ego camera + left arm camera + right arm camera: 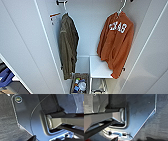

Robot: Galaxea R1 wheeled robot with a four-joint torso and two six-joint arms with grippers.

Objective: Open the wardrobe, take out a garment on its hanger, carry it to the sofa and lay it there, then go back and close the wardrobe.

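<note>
The wardrobe (pixel 27 47) stands open in the head view, its white doors swung out to both sides. Inside on the right hangs the garment (pixel 115 42), a burnt-orange hooded sweatshirt with white letters on the chest. It hangs from a thin white hanger (pixel 121 7) hooked on a short black peg at the top. No gripper appears in the head view. The wrist views take in dark robot parts over a grey floor.
A dark olive-green jacket (pixel 68 43) hangs at the left of the wardrobe. Below are a white shelf (pixel 98 67) and a basket (pixel 79 83) with several small items. The right door (pixel 152 57) stands open close to the sweatshirt.
</note>
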